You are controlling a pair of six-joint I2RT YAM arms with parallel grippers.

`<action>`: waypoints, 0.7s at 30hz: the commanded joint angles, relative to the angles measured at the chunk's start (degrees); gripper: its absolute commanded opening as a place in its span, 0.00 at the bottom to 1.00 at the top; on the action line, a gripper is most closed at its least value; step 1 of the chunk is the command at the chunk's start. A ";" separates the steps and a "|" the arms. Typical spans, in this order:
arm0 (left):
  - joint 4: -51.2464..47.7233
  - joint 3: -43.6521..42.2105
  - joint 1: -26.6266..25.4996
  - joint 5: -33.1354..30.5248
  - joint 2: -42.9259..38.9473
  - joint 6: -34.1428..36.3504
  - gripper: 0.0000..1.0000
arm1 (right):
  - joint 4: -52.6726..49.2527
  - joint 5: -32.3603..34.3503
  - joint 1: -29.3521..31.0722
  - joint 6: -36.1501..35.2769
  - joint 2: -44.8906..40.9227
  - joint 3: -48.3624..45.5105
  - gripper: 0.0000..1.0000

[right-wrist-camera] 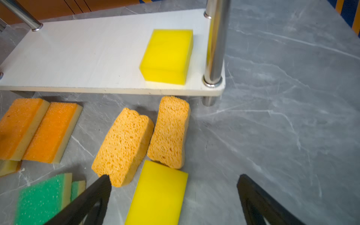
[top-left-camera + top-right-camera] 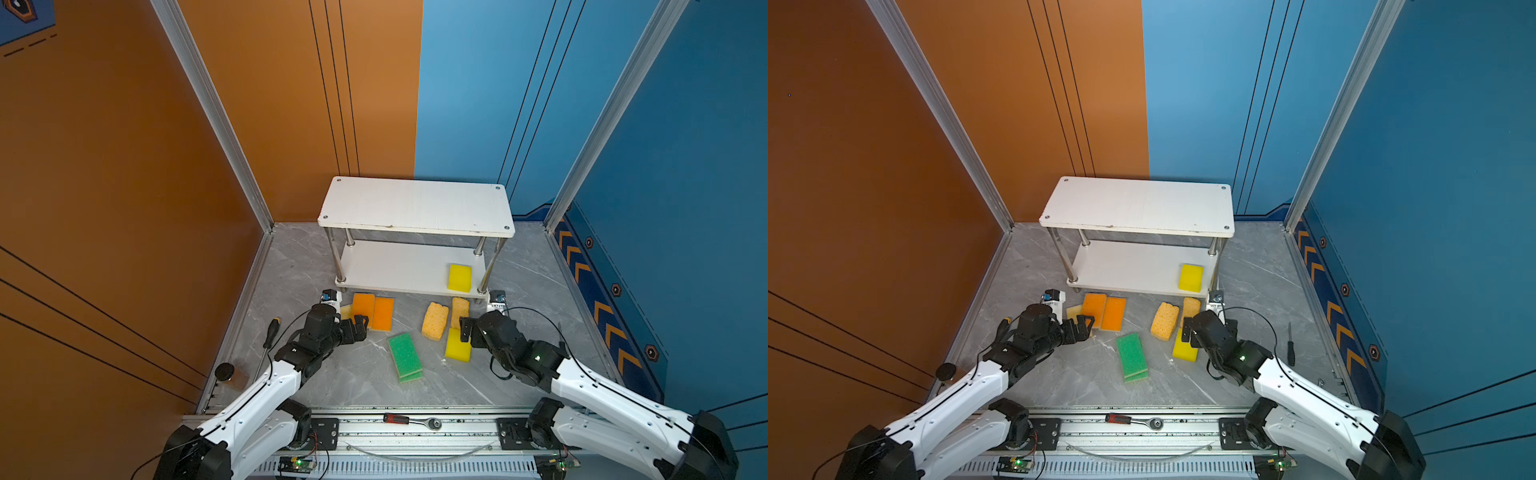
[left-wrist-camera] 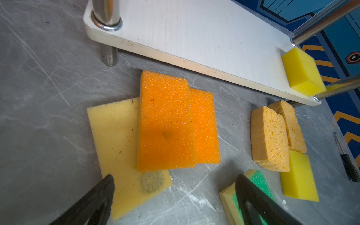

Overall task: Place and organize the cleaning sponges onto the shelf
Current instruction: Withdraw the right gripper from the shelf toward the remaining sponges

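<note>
The white two-tier shelf (image 2: 415, 203) stands at the back, and one bright yellow sponge (image 2: 459, 277) (image 1: 167, 56) lies at the right end of its lower board. The other sponges lie on the floor in front. Two orange-topped ones (image 2: 373, 311) (image 3: 167, 120) overlap a pale upturned one (image 3: 116, 140). Two green-topped ones (image 2: 405, 355) are stacked in the middle. Two porous ones (image 2: 435, 321) (image 1: 124, 148) lie beside a yellow one (image 2: 457, 347) (image 1: 157, 194). My left gripper (image 2: 360, 327) (image 3: 175, 177) hovers open before the orange pile. My right gripper (image 2: 464, 330) (image 1: 174, 176) hangs open over the floor's yellow sponge. Neither holds anything.
A black-handled screwdriver (image 2: 270, 332) and a small black-capped jar (image 2: 227, 372) lie by the left wall. A ratchet wrench (image 2: 411, 420) rests on the front rail. A small screwdriver (image 2: 1291, 343) lies near the right wall. Chrome posts (image 1: 215, 42) stand at the shelf corners.
</note>
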 commanded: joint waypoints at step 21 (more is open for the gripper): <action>1.67 0.75 -1.51 2.12 -2.11 -0.80 0.98 | -3.84 1.89 11.67 14.45 5.92 -3.46 1.00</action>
